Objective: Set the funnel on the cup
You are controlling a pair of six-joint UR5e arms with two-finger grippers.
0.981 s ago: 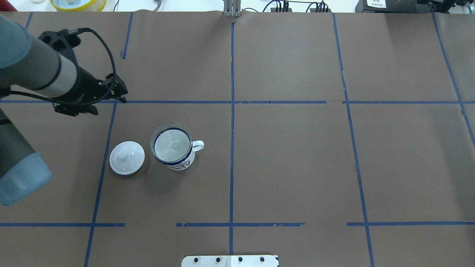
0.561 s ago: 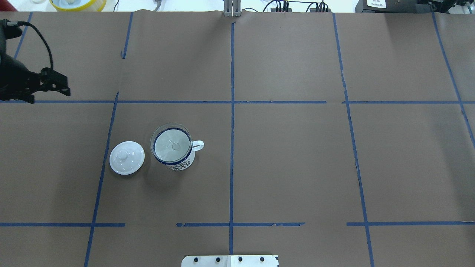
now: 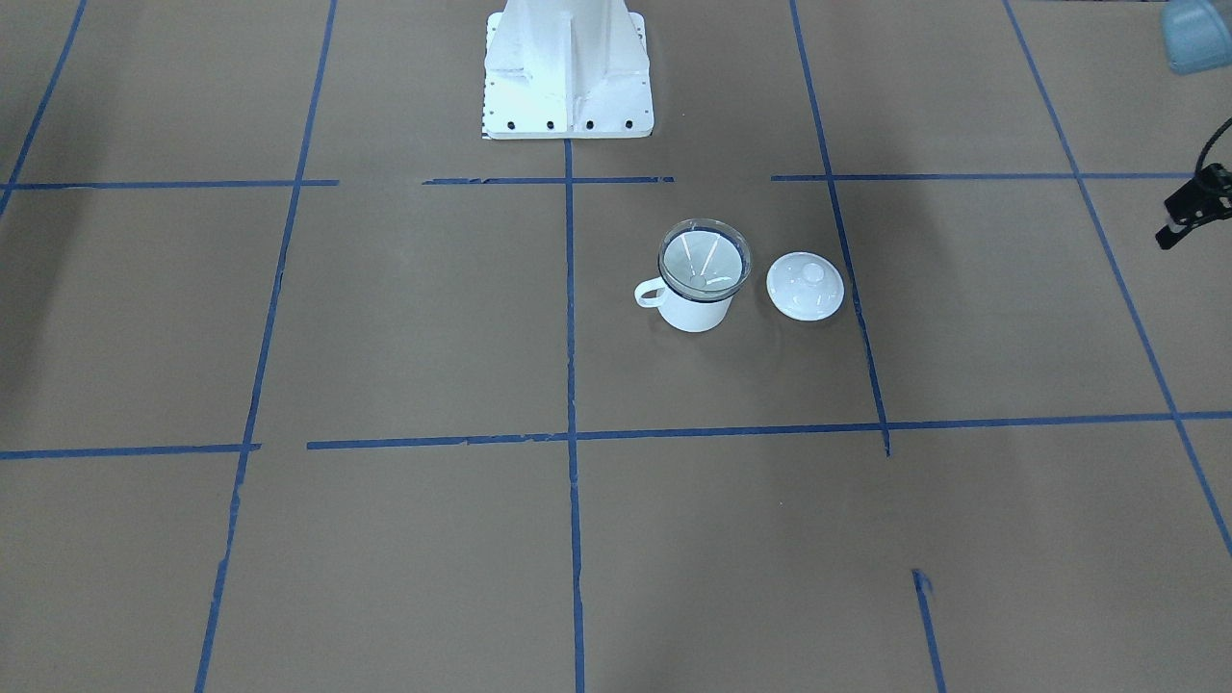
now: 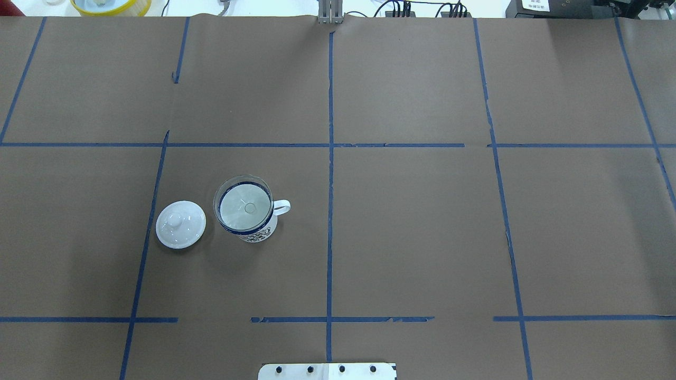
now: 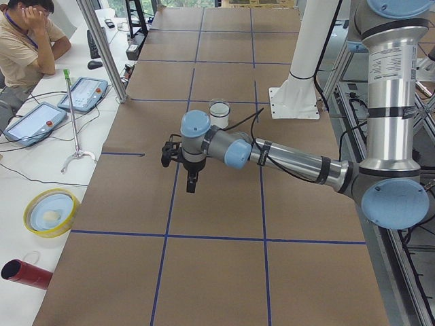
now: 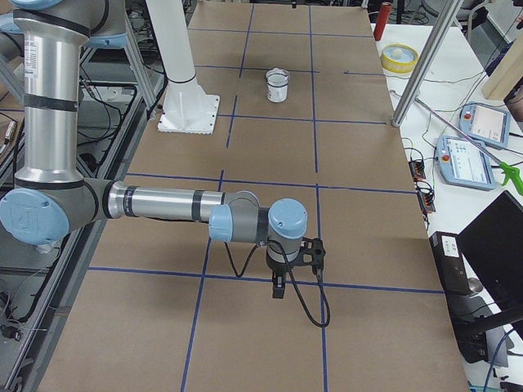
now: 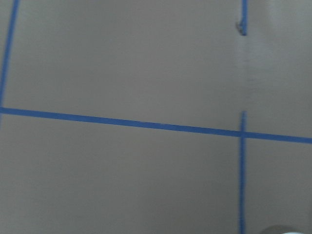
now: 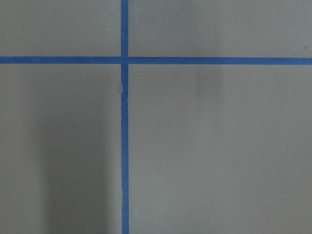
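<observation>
Withdrawing toward 9 o'clock, the left pincer, its spread impossible to tell, leaves the clear funnel seated in the enamel mug, so the task looks done.

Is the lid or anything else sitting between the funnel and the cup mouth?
Nothing visible does. The funnel already sits in the mouth of the cup. The lid lies beside the cup, apart from it, on the side away from the handle.
</observation>
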